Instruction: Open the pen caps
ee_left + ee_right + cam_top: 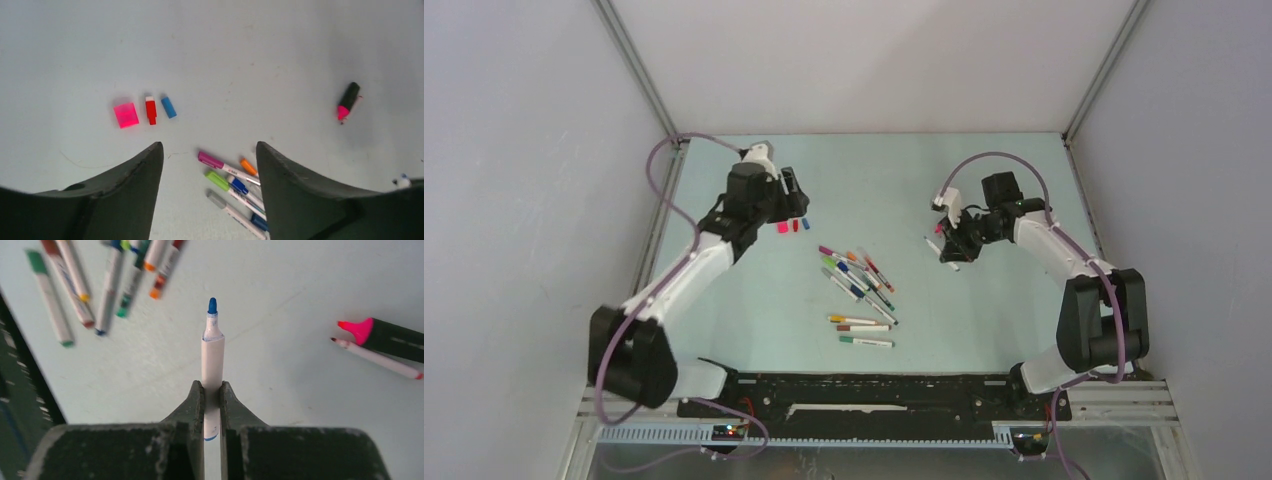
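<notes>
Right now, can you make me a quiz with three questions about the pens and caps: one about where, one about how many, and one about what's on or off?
1. Where do the loose caps lie?
A) on the table, in a row ahead of the left gripper
B) stacked on the pen pile
C) hanging off the table edge

2. How many caps are in that row?
A) one
B) three
C) six

3. The pen in the right gripper is:
A) capped
B) uncapped, its blue tip bare
C) snapped in two

Answers:
1 A: the left wrist view shows them side by side on the table beyond the open, empty left gripper.
2 B: there is a pink cap, a red cap and a blue cap.
3 B: the shut jaws clamp the white barrel and the blue tip shows.
</notes>
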{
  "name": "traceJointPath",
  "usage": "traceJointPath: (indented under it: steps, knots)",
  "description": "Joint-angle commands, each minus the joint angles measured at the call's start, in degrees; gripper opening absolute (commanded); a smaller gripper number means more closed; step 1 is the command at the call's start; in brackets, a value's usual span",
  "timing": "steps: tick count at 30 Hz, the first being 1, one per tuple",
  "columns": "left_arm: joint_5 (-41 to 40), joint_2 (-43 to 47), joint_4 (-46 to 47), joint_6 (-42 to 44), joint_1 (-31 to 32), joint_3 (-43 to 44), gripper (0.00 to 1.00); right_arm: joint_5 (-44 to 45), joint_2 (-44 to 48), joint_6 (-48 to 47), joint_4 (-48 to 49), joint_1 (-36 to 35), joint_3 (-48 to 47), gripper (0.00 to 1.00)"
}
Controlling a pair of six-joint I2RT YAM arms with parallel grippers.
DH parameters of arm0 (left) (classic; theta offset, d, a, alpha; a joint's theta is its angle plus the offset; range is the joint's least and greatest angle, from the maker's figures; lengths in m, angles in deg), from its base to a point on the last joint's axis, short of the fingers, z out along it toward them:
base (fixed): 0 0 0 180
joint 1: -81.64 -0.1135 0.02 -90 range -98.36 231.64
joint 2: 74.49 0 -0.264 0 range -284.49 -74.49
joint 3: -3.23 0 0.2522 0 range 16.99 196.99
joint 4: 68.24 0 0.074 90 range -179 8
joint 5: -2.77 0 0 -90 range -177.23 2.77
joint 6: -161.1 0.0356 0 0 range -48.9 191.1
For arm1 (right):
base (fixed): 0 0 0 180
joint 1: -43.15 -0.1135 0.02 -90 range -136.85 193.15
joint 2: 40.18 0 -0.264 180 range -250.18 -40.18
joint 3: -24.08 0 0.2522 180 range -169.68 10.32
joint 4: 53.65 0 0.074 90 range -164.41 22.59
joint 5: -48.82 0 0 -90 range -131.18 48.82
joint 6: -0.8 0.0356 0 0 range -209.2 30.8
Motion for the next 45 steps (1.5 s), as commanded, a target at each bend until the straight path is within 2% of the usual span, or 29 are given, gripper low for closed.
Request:
traceJointPath:
  steps: [1, 3, 6, 9, 17, 23, 26, 31, 37, 41, 45]
  knots:
    - [0.75, 14.29, 10.10, -1.45, -0.52, -10.50, 0.79, 12.83, 2.15, -22.91, -5.51, 0.21, -2.09, 0.00]
    - [2.86, 20.94, 15.87, -5.25, -1.88, -17.21, 0.97, 16.69, 1.56, -30.61, -5.41, 0.25, -2.09, 0.00]
    - [8.32, 28.41, 21.43, -10.35, -4.73, -25.00, 1.00, 22.83, -0.51, -44.94, -5.81, 0.28, -2.08, 0.00]
    - [12.10, 32.51, 21.83, -12.93, -6.21, -28.35, 1.00, 28.96, -3.72, -59.93, -6.54, 0.06, -1.97, 0.00]
    - [13.48, 38.92, 18.85, -13.38, -6.26, -31.93, 1.00, 41.47, -13.27, -68.37, 6.10, -2.71, -2.06, 0.06]
    - [14.39, 39.91, 20.05, -13.30, -6.24, -32.84, 1.00, 44.45, -15.73, -70.68, 10.33, -4.33, -2.04, 0.11]
    - [15.72, 39.58, 21.50, -13.90, -6.28, -33.32, 1.00, 44.14, -15.86, -70.67, 11.77, -4.53, -2.05, 0.18]
    - [17.20, 39.21, 21.35, -14.28, -6.28, -32.86, 1.00, 43.48, -15.50, -69.52, 14.16, -4.44, -2.01, 0.45]
    - [19.01, 41.73, 19.00, -13.37, -6.30, -31.26, 1.00, 38.64, -9.98, -63.42, 14.06, -4.27, -2.07, 0.47]
    - [25.09, 40.01, 16.82, -13.51, -6.11, -29.10, 1.00, 32.69, -3.08, -48.49, 13.44, -4.49, -2.02, 0.53]
    - [25.97, 38.96, 10.63, -11.48, -4.09, -26.84, 0.98, 25.91, 4.25, -28.36, 12.37, -4.59, -2.09, 0.66]
